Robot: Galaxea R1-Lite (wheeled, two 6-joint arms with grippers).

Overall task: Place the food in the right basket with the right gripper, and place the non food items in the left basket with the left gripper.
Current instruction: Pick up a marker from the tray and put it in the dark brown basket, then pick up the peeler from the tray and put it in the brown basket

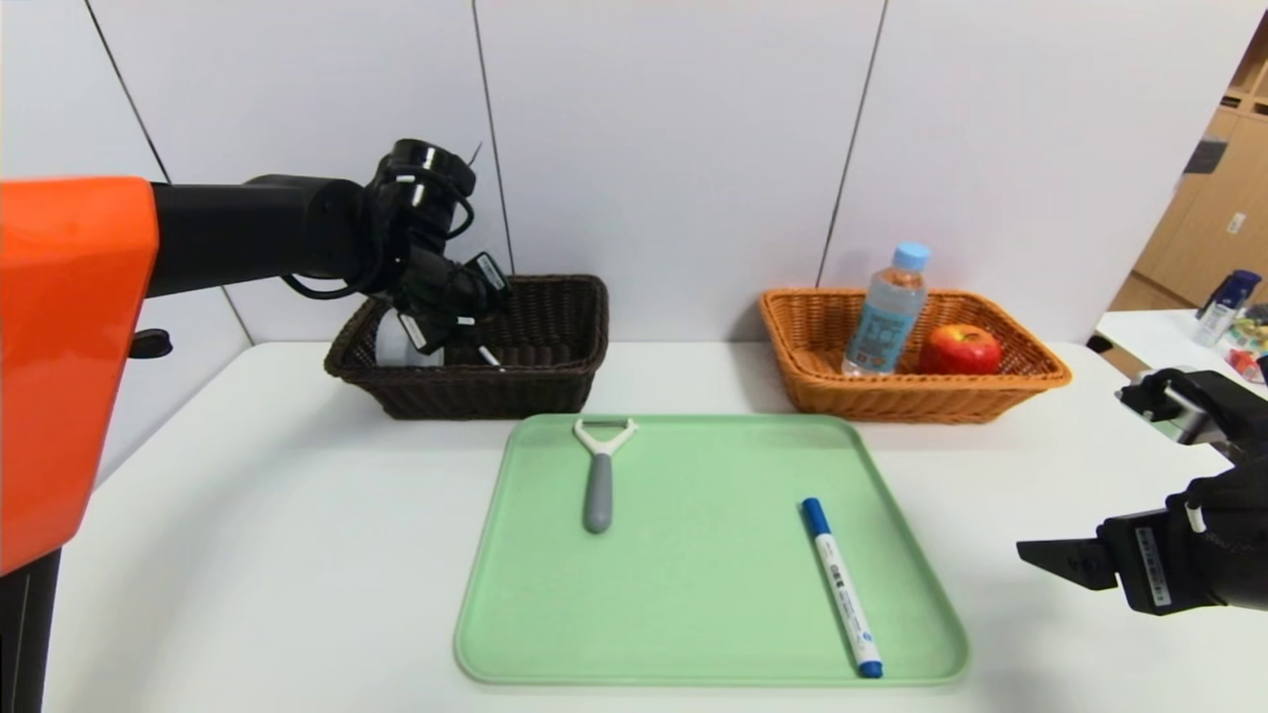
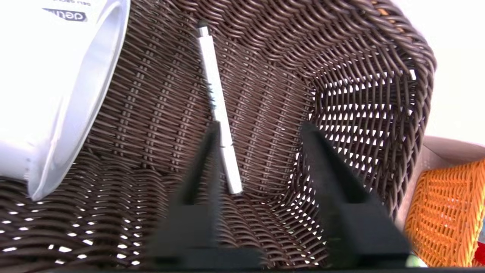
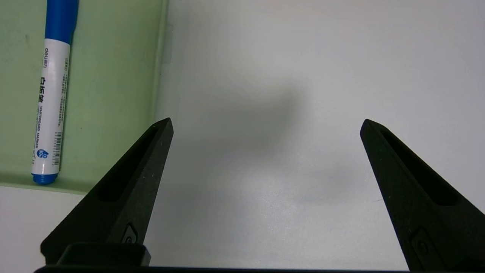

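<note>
The left gripper [image 2: 257, 151] hangs inside the dark brown basket [image 1: 555, 386] at the counter's far left, fingers parted, the thin white pen [image 2: 219, 110] lying loose between them beside the tape roll [image 2: 49, 83]. On the green tray [image 1: 713, 634], the peeler [image 1: 599, 475] lies near the far edge, the marker [image 1: 842, 589] toward its right edge. The orange-tan basket [image 1: 1030, 381] holds bottle [image 1: 887, 312] and apple [image 1: 961, 349]. The right gripper [image 3: 265, 125] hovers at the counter's right edge, fingers wide, empty.
</note>
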